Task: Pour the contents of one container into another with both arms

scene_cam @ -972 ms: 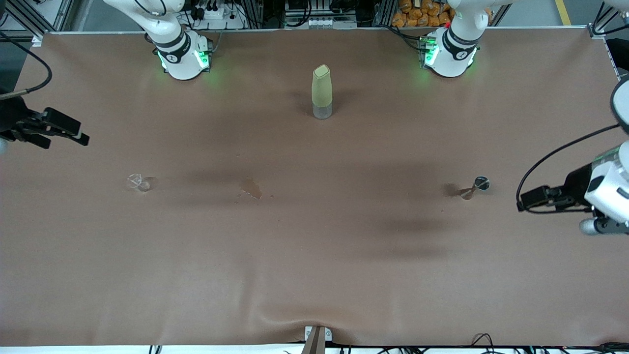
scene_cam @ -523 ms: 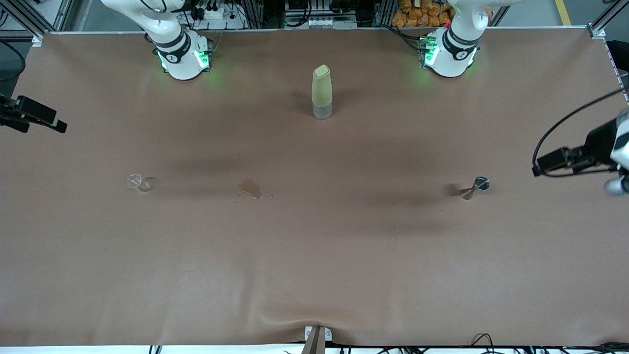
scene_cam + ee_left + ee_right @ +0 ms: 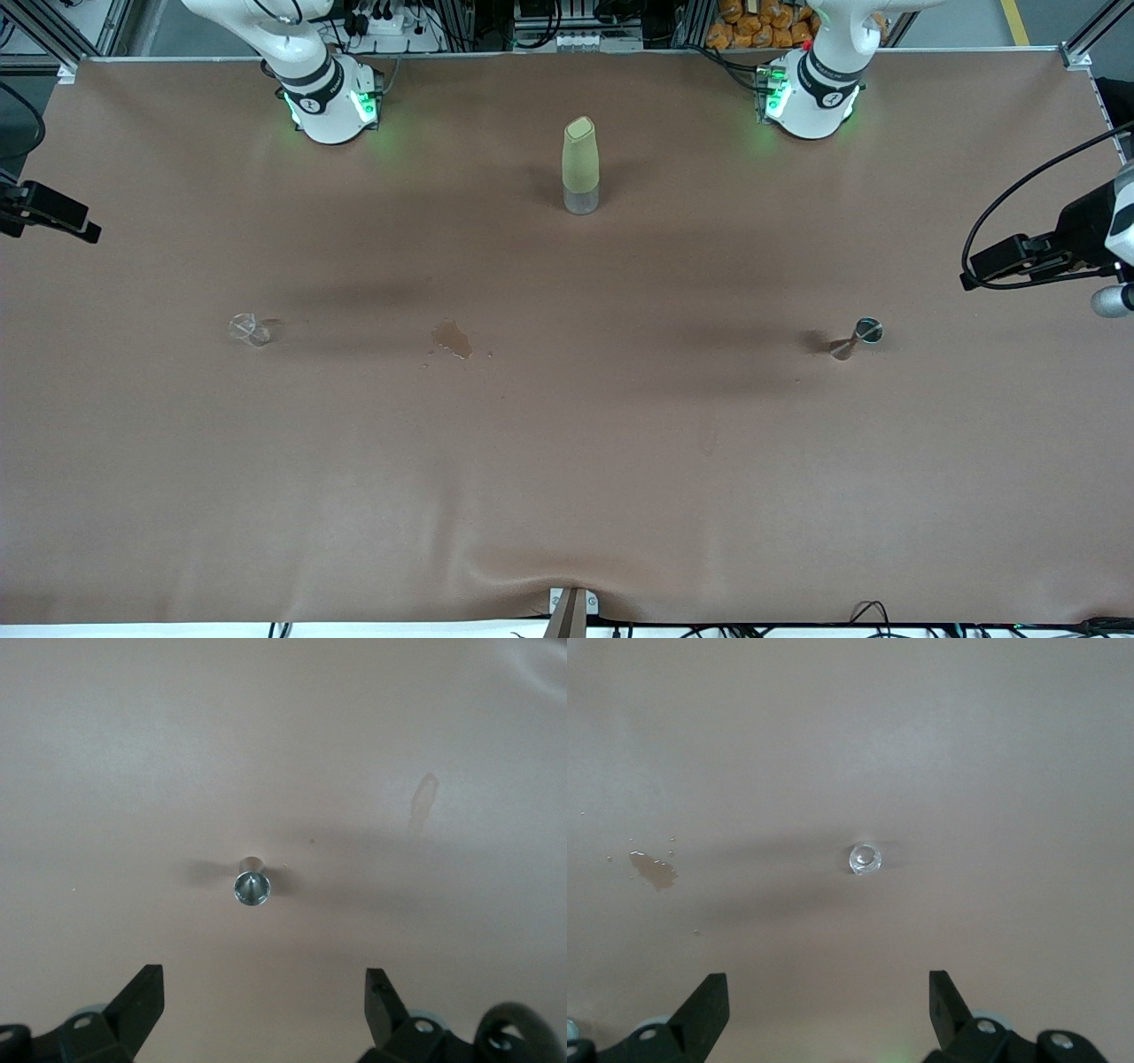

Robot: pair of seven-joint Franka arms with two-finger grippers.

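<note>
Front view: both grippers high, jaws wide, empty.
Left gripper over jigger; right gripper over glass cup.

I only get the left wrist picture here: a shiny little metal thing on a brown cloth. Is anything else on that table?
Observer: Yes. A tiny clear glass cup stands toward the right arm's end, far from your jigger.
Operator: Is someone holding that cup?
Observer: No. The right gripper is open above it, not touching.
Operator: Anything between the two?
Observer: A tall olive-green bottle stands upright, nearer the robots' bases, and a small wet stain lies between cup and jigger.
</note>
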